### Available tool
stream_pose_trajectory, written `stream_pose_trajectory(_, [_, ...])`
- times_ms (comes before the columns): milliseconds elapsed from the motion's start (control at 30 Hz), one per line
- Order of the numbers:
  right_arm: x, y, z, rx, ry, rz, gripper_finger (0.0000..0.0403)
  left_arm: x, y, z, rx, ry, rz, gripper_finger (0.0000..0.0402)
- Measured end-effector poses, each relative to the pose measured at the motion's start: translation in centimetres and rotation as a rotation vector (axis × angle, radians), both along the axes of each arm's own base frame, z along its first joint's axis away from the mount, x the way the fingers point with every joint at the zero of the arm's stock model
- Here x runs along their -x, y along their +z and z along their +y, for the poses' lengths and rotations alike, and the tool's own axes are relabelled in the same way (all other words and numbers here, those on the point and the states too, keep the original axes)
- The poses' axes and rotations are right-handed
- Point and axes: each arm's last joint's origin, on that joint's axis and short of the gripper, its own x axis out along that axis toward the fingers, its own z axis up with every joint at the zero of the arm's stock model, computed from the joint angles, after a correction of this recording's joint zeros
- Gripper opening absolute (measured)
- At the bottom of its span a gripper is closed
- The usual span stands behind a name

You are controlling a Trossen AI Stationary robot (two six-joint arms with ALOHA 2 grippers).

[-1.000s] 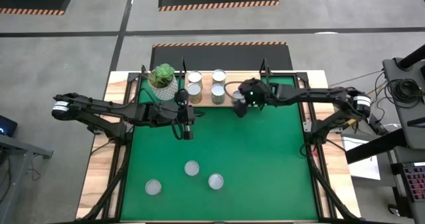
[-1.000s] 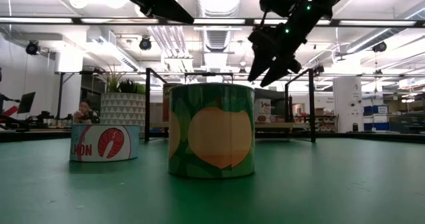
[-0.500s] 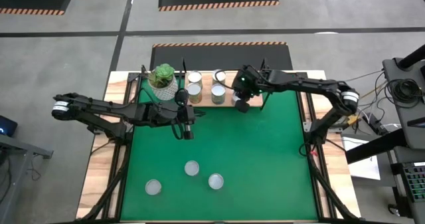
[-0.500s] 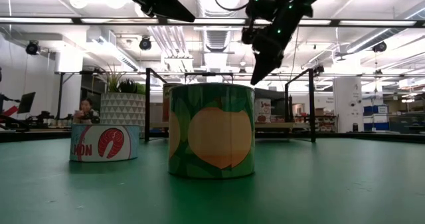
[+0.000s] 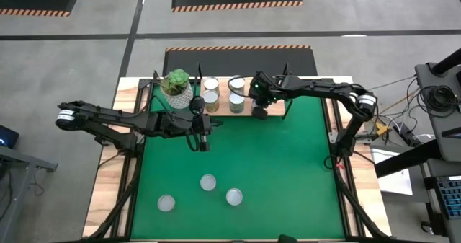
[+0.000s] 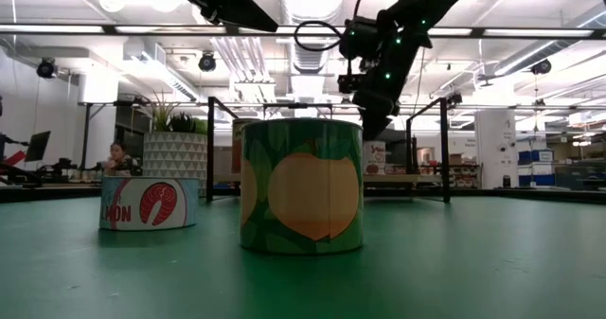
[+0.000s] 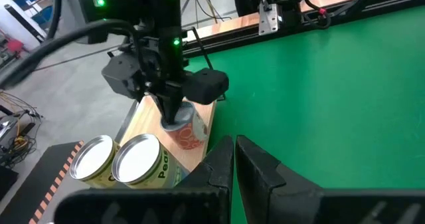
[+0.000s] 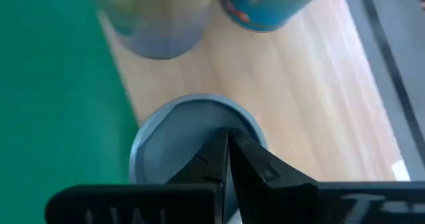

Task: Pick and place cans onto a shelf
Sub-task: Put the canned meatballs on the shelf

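Note:
The shelf (image 5: 223,91) is a light-wood board at the mat's far edge. Several cans stand on it, among them two with pale tops (image 7: 116,161). My right gripper (image 7: 171,112) is shut, its tips on a salmon-label can (image 7: 189,132) at the board's right end. Three more cans (image 5: 208,182) stand on the green mat near the front. In the low view they show as a peach-label can (image 6: 301,186) and a salmon can (image 6: 149,203). My left gripper (image 5: 202,143) hangs shut over the mat's left middle, holding nothing. My right gripper's shut fingertips (image 8: 228,144) touch the can's round top (image 8: 179,141) near its middle, not clasping it. The fingers slant down from the table's right and far side. The can stands on the shelf board (image 8: 299,104).
A white pot with a green plant (image 5: 177,86) stands at the shelf's left end. Thin black posts (image 6: 443,149) rise at the shelf's ends. Bare green mat (image 5: 288,171) stretches between the shelf and the front cans.
My right gripper has shut its fingers. It has moved a little lower over the shelf, tipped further down and rolled, ending with its tips on the can's top. My left arm has kept still.

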Motion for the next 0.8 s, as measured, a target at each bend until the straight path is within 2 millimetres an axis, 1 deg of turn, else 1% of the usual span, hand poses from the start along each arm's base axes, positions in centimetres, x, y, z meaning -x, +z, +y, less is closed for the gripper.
stream_pose_trajectory(100, [-0.2,-0.3,-0.2,-0.004,-0.031,-0.001,0.0009,0.0,0.0,0.0,0.0,0.0,0.0,0.0])
stream_pose_trajectory(333, [-0.2,-0.1,-0.5,-0.032,-0.242,-0.063,0.0008,0.0,0.0,0.0,0.0,0.0,-0.001,0.0])
stream_pose_trajectory(433, [-0.1,0.6,-0.4,-0.041,-0.275,-0.091,0.0008,0.0,0.0,0.0,0.0,0.0,-0.001,0.0])
stream_pose_trajectory(533, [0.2,1.9,-0.3,-0.03,-0.278,-0.134,0.0008,0.0,0.0,0.0,0.0,0.0,-0.001,0.0])
stream_pose_trajectory(633, [0.6,2.9,0.0,-0.027,-0.277,-0.136,0.0008,0.0,0.0,0.0,0.0,0.0,-0.001,0.0])
stream_pose_trajectory(700, [1.0,3.2,0.1,-0.025,-0.282,-0.12,0.0008,0.0,0.0,0.0,0.0,0.0,-0.001,0.0])
stream_pose_trajectory(800, [1.5,3.1,0.1,0.026,-0.313,-0.057,0.0008,0.0,0.0,0.0,0.0,0.0,-0.001,0.0])
